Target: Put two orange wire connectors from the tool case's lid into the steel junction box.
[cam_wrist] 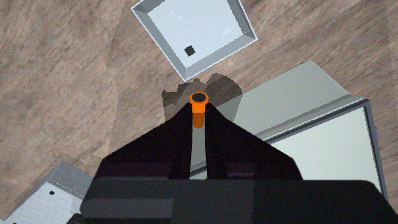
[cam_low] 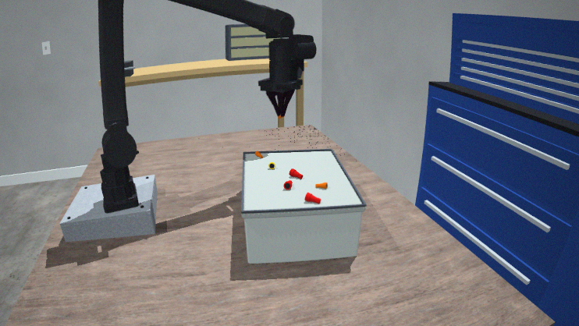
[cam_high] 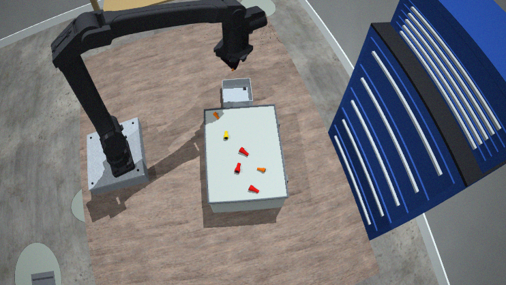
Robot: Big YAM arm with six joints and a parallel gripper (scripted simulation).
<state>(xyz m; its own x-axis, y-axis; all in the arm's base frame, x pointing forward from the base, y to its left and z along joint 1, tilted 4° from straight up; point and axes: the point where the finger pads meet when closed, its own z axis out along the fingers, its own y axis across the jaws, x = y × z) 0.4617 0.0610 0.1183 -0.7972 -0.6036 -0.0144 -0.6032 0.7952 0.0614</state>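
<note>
My gripper (cam_high: 232, 67) (cam_low: 279, 115) (cam_wrist: 198, 111) is shut on an orange wire connector (cam_wrist: 198, 105) (cam_high: 232, 69) (cam_low: 279, 116) and holds it high in the air, just beside the steel junction box (cam_high: 236, 93) (cam_wrist: 196, 35). The box is open-topped and stands on the table behind the tool case; in the exterior view it is hidden behind the case. On the tool case's white lid (cam_high: 244, 123) (cam_low: 335, 182) (cam_wrist: 325, 145) lie two more orange connectors, one at the back left corner (cam_high: 215, 114) (cam_low: 258, 154) and one near the middle right (cam_high: 261, 170) (cam_low: 321, 185).
Three red connectors (cam_high: 243, 151) (cam_high: 237, 168) (cam_high: 253, 189) and a yellow one (cam_high: 226, 135) also lie on the lid. The arm's grey base (cam_high: 95, 155) (cam_low: 80, 222) stands to the left. A blue tool cabinet (cam_high: 425, 116) (cam_low: 506, 174) stands to the right of the table.
</note>
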